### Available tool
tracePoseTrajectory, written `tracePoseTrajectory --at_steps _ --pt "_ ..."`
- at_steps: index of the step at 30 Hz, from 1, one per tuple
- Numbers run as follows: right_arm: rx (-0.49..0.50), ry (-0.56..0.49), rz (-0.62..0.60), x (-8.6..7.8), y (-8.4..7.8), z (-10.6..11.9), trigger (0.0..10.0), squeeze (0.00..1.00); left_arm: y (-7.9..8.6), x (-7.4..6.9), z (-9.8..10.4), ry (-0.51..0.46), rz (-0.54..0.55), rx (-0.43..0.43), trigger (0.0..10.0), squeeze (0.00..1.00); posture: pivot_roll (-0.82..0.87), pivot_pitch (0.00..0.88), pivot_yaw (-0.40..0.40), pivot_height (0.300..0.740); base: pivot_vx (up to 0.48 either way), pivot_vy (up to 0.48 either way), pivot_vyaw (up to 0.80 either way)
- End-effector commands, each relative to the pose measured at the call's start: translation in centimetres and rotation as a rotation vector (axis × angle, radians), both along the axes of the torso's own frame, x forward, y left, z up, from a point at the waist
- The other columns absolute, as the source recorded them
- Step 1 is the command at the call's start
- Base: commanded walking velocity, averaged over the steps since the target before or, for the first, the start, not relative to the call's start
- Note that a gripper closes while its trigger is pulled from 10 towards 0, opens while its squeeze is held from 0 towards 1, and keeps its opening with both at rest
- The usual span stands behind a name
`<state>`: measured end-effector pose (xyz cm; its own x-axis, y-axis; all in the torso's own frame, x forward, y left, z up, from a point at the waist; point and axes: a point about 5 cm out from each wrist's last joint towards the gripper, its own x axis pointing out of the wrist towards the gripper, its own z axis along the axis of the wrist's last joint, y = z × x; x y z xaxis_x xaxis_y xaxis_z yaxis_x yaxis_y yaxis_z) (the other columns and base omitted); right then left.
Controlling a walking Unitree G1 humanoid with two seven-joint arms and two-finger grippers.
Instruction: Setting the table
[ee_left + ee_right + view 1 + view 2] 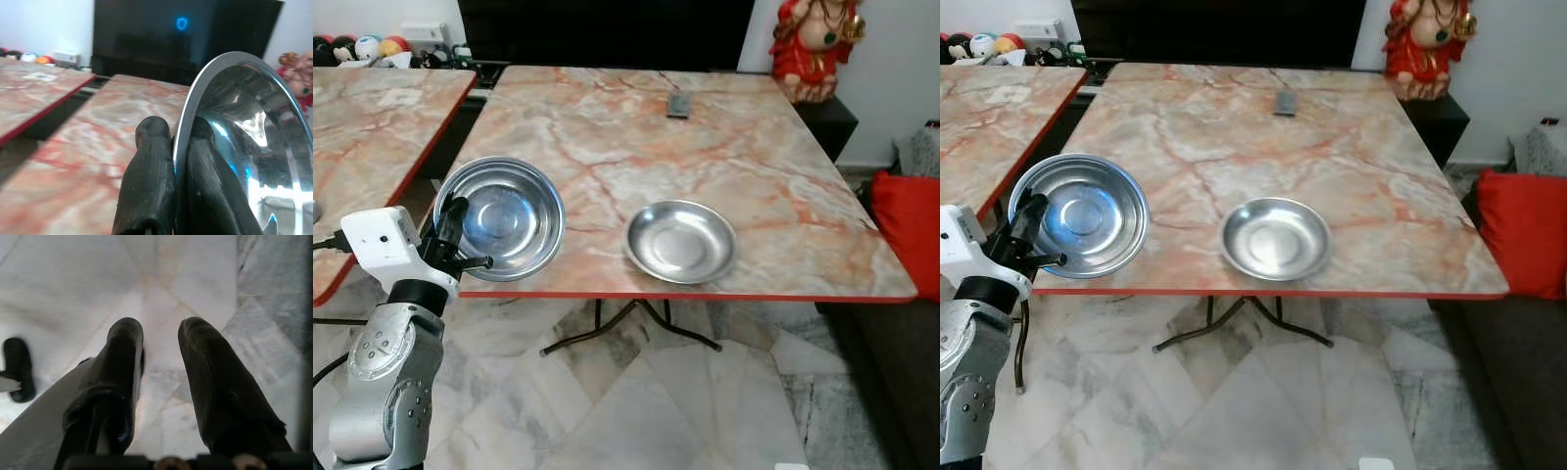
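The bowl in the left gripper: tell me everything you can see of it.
The larger steel bowl is round, shiny and looks empty, with a flat centre and a wide sloping wall that mirrors blue light. It is held above the near left corner of the marble table, its near edge overhanging the red border. The left gripper is shut on its rim, one black finger outside and one inside. It is apart from the smaller steel bowl to its right.
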<state>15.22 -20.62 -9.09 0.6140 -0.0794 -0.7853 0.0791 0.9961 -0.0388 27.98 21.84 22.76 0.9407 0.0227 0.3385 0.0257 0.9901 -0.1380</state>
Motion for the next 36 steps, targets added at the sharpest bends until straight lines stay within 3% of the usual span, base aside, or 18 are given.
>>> tracePoseTrajectory --at_steps 1,9,29,36 --pt "-0.011 0.019 -0.013 -0.6 -0.5 -0.2 10.0 0.0 -0.3 0.1 0.2 -0.004 -0.015 0.017 10.0 0.0 0.08 0.11 -0.016 0.74 0.0 -0.428 0.0" --pt "-0.012 0.021 -0.012 -0.7 -0.5 -0.2 10.0 0.0 -1.1 0.3 -0.3 0.023 -0.056 0.009 10.0 0.0 0.07 0.104 -0.015 0.74 0.0 -0.405 0.0" --pt "-0.013 0.021 -0.012 -0.6 -0.6 -0.2 10.0 0.0 -1.5 0.3 -0.9 0.062 -0.105 -0.03 10.0 0.0 0.08 0.123 -0.021 0.74 0.0 0.0 0.0" --pt "-0.011 0.021 -0.012 -0.6 -0.5 -0.2 10.0 0.0 -1.6 0.3 -0.9 0.073 -0.111 -0.025 10.0 0.0 0.08 0.125 -0.019 0.74 0.275 0.0 0.0"
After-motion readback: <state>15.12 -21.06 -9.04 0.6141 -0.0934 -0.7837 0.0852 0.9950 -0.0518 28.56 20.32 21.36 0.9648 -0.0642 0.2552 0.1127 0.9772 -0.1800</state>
